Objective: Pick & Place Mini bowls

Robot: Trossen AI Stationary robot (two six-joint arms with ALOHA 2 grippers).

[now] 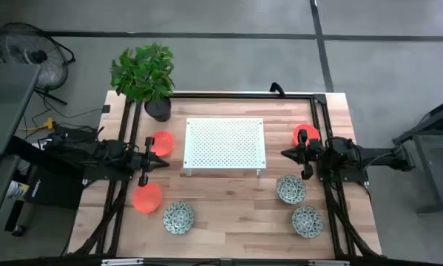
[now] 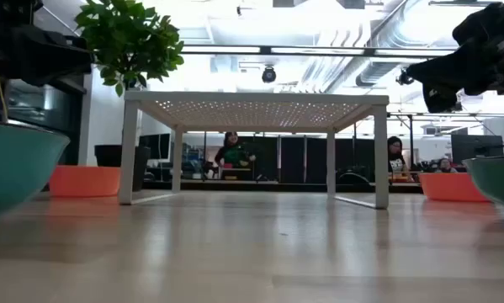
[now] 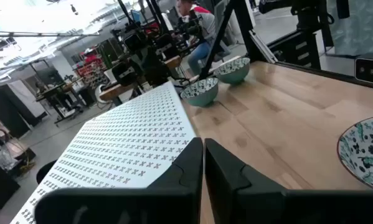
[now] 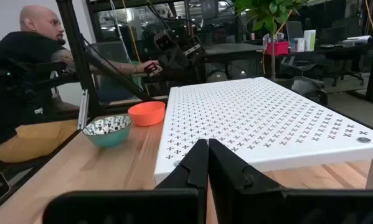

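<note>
Mini bowls [image 1: 291,189] sat scattered on the surface [image 1: 236,207]; they looked light, rigid, slick and breakable, so you gripped a rim. Left claw [image 3: 203,163] and right claw [image 4: 207,163] were closed, empty.

even, bright indoor light falls from overhead ceiling fixtures [image 2: 260,17], which blow out to white glare in the low view. shadows on the table [image 1: 228,214] are soft and short. in the low view the two near bowls at the table's side edges are blurred, out of focus. the wrist views bend straight lines toward their borders; backgrounds look slightly soft.
</note>
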